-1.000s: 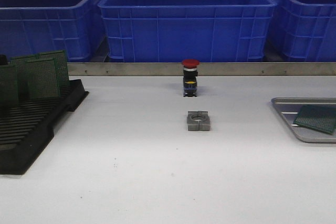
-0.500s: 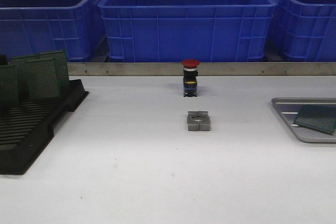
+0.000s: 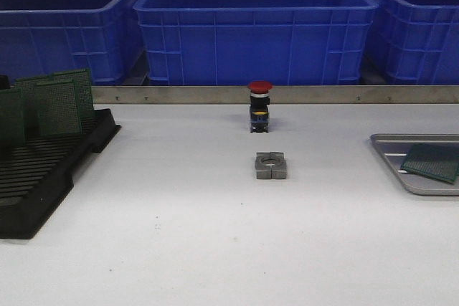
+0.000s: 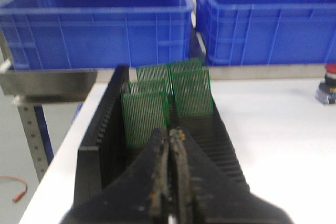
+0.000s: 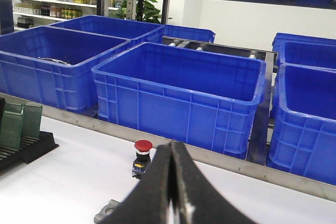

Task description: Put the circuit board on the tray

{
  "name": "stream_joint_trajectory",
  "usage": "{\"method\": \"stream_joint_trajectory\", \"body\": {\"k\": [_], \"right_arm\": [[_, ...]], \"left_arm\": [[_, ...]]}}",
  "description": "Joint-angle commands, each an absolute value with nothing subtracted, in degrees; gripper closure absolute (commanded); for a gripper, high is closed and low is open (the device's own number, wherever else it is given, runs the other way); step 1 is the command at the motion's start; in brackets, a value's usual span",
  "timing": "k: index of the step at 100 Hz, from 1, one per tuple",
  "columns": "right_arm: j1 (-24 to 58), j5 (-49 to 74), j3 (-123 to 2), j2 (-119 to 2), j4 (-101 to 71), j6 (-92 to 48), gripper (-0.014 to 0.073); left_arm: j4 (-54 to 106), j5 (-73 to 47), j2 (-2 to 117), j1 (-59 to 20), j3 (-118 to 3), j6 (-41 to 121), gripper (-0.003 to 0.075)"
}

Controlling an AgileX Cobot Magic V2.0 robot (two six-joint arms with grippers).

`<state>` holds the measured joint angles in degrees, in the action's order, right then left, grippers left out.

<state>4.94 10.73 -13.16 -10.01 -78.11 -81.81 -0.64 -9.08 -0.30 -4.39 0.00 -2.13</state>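
Several green perforated circuit boards (image 3: 59,107) stand upright in a black slotted rack (image 3: 43,170) at the table's left. They also show in the left wrist view (image 4: 144,119). One more circuit board (image 3: 432,162) lies flat on the silver-grey tray (image 3: 401,166) at the right edge. My left gripper (image 4: 170,135) is shut and empty, its tips well short of the nearest standing board, in front of the rack (image 4: 100,145). My right gripper (image 5: 172,148) is shut and empty, held high short of the table's middle. Neither gripper shows in the front view.
A red-capped push button (image 3: 259,105) and a grey metal block with a round hole (image 3: 271,165) sit mid-table. Blue plastic bins (image 3: 254,26) line the back behind a metal rail. The table's left edge (image 4: 58,156) drops off beside the rack.
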Motion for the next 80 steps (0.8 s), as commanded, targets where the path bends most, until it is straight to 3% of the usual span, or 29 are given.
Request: {"method": "stream_joint_trajectory", "body": {"k": [1, 80], "right_arm": [[5.0, 10.3, -14.8, -10.8, -79.0, -82.1, 0.0706], [5.0, 10.4, -14.8, -10.8, -79.0, -82.1, 0.0706]], "left_arm": [[-0.7, -5.1, -2.1, -4.0, 2.8, -2.9, 0.0741], [0.0, -4.3, -2.1, -1.4, 2.8, -2.9, 0.0741]]}}
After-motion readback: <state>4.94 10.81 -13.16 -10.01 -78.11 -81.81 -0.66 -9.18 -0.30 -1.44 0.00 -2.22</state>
